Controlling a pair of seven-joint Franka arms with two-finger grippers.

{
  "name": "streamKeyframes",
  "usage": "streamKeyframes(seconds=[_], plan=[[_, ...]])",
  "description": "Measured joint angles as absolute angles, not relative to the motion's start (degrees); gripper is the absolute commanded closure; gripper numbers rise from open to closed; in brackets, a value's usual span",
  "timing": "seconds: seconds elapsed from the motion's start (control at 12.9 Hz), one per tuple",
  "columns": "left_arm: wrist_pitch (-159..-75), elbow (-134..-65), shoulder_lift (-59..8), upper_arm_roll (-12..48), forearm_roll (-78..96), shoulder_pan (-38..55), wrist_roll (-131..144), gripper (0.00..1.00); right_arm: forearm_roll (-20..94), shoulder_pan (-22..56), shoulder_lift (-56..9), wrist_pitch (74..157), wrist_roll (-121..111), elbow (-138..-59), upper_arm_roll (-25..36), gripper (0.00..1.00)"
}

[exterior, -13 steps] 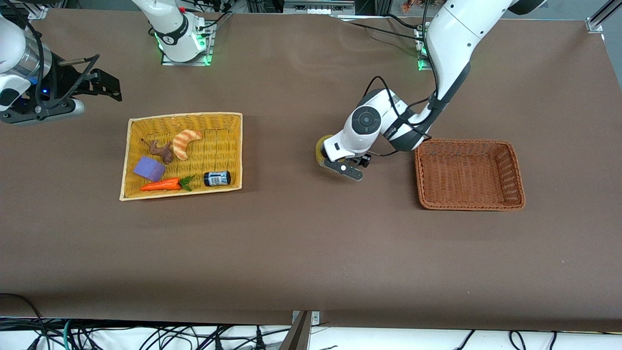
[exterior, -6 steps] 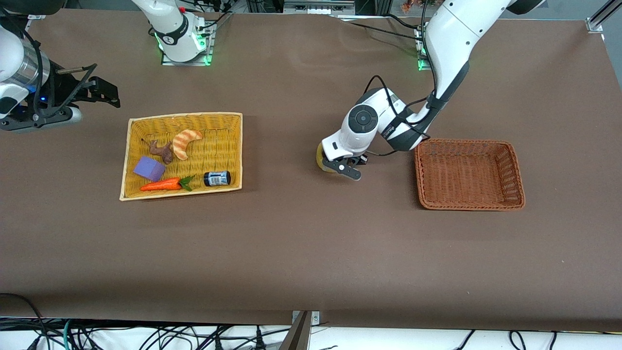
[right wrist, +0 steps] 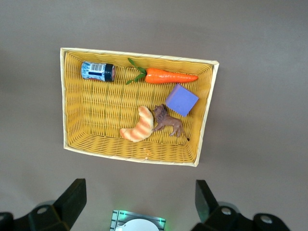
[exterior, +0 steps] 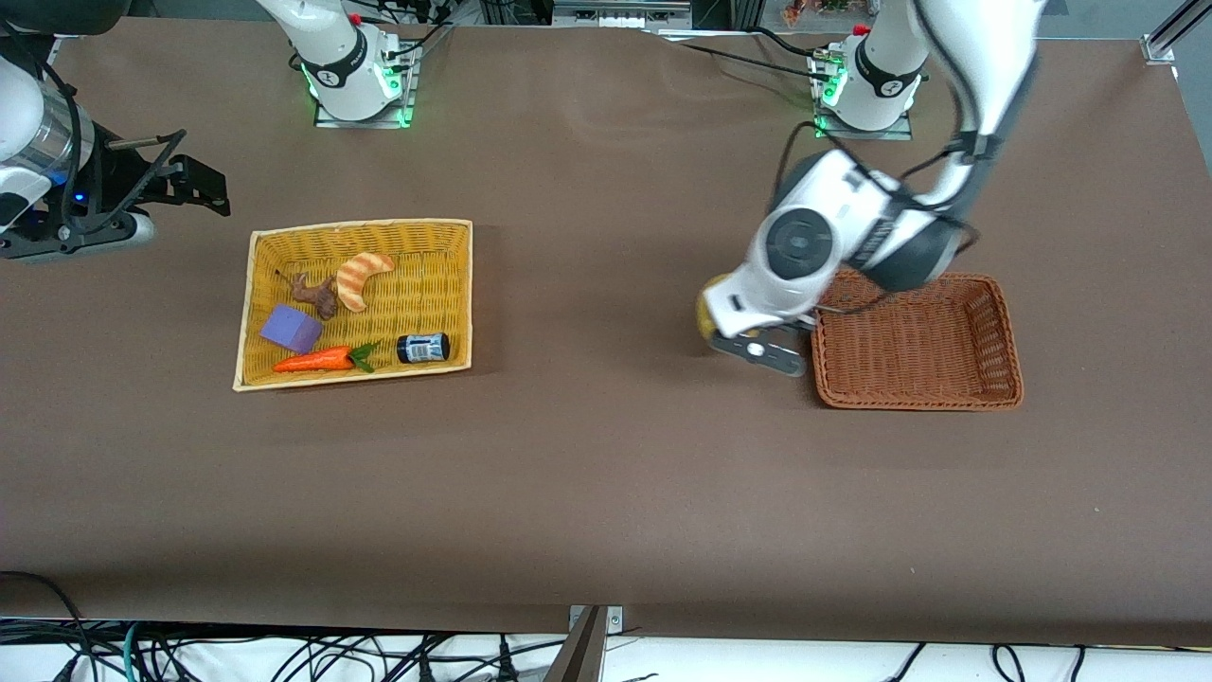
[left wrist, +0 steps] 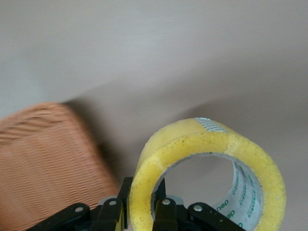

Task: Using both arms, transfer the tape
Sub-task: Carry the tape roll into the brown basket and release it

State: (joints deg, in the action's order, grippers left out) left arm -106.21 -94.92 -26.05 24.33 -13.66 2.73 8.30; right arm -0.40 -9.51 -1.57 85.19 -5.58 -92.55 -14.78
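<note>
Tape is gripped by the left gripper, up beside the brown basket's edge. Right gripper is held wide open above the table.

Yellow tape, reddish-brown wicker basket, yellow basket holding an orange carrot.

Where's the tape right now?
The tape is up in the air, clamped in the left gripper, over bare table beside the brown basket, just short of its rim on the side toward the yellow basket.
</note>
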Motion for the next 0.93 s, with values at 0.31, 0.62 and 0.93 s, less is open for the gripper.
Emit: streamKeyframes(seconds=[0.31,0.62,0.93], plan=[[-106.3,-95.0,-27.2,23.7,-15.9,-12.9,-15.0,1.00,-0.5,-9.5,-1.6,85.2,-5.6,-92.6,-14.8,0.00],[-116.0,-100.8,-30.7,23.8,-16.9,-21.1,-24.6,0.90,-0.5,-9.5,-1.6,85.2,-5.6,-92.6,-14.8,0.00],[-123.4,-107.5,-31.4,24.4,-16.9,-22.0,-25.0,0.00,-0.5,-9.5,-1.6,85.2,-5.6,-92.6,-14.8,0.00]])
